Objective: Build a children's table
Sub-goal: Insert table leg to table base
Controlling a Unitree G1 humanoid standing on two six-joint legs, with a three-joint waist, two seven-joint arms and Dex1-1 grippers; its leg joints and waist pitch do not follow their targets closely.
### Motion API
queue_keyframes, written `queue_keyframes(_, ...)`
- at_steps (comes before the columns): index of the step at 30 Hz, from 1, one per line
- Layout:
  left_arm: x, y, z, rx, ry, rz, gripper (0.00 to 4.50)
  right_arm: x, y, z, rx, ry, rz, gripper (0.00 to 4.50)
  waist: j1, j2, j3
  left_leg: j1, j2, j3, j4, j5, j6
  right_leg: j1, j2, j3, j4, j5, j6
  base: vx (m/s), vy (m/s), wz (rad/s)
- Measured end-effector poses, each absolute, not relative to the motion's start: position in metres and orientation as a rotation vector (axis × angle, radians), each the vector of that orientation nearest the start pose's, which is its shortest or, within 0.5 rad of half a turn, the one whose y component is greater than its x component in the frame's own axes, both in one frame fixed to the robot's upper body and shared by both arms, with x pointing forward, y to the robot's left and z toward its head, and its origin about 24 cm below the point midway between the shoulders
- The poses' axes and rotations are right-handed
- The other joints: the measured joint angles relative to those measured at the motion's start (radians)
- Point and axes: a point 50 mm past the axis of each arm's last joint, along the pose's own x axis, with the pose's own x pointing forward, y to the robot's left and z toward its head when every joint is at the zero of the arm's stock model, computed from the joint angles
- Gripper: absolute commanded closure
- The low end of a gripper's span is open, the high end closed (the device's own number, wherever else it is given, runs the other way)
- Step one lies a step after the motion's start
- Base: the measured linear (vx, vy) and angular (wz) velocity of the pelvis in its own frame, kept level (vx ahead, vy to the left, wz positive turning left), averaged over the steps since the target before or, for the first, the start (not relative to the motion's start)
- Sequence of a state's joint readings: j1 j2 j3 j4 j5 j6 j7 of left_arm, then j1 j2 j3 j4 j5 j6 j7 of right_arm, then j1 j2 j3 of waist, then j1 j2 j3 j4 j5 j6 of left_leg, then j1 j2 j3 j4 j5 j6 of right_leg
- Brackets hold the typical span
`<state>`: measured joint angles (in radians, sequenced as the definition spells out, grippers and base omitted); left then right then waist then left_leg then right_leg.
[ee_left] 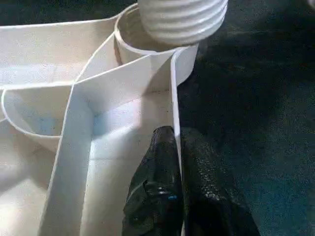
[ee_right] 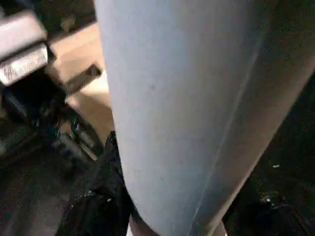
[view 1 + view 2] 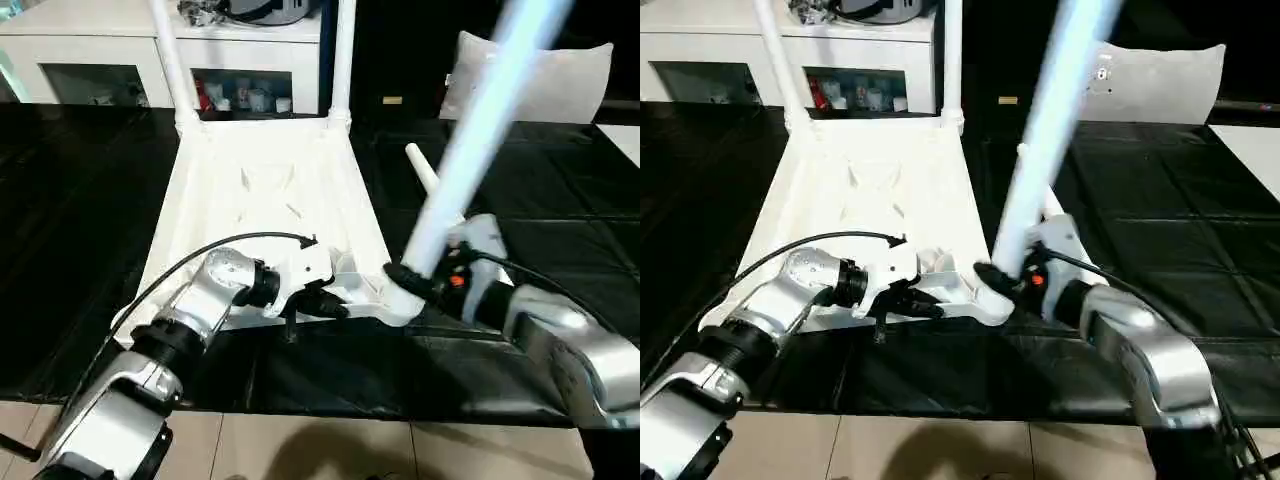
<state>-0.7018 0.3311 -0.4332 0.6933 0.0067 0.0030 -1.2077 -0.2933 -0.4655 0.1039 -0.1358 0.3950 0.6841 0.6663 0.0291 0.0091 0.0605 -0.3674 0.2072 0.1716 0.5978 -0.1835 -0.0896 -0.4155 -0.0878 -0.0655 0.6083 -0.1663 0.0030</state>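
Note:
The white table top (image 3: 270, 190) lies upside down on the black mat, ribbed side up. Two white legs (image 3: 170, 60) (image 3: 343, 60) stand in its far corner sockets. My right gripper (image 3: 410, 280) is shut on a third leg (image 3: 470, 130) low on its shaft. That leg leans up and to the right, its ribbed end (image 1: 182, 19) held just above the near right corner socket. My left gripper (image 3: 325, 300) is shut on the top's near rim wall (image 1: 173, 88), just left of that socket. A fourth leg (image 3: 422, 168) lies loose on the mat right of the top.
A white cabinet (image 3: 100, 40) with open shelves stands at the back left. A grey-white cushion (image 3: 570, 80) leans at the back right. The black mat (image 3: 560, 200) ends at a tiled floor (image 3: 330, 450) close in front of me.

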Motion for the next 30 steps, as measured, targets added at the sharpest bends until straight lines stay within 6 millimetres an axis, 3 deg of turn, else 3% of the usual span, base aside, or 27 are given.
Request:
queue_keyframes(4,0.321,0.104,0.057,0.526,0.425,-1.508,4.50,0.279,-0.152,0.096,-0.068,0.398,0.897,2.60,0.011,-0.002,-0.001,0.001,0.000,0.000,0.000,0.000,0.000,0.000,-0.001,-0.001,0.000,0.002,-0.005,0.000,0.000,0.00)
queue_keyframes(15,0.321,0.105,0.056,0.550,0.434,-1.518,4.50,0.285,-0.151,0.092,-0.079,0.419,0.921,2.60,0.007,-0.010,-0.006,0.001,0.000,0.001,0.000,0.000,0.000,0.003,-0.001,-0.001,0.000,0.000,-0.003,0.000,0.000,0.00)
queue_keyframes(30,0.322,0.106,0.056,0.537,0.436,-1.519,4.50,0.277,-0.166,0.064,0.266,0.332,0.815,2.60,0.011,-0.010,-0.007,0.003,0.000,-0.001,-0.001,-0.001,0.000,0.006,-0.001,-0.003,0.000,0.000,-0.005,0.000,0.000,0.00)
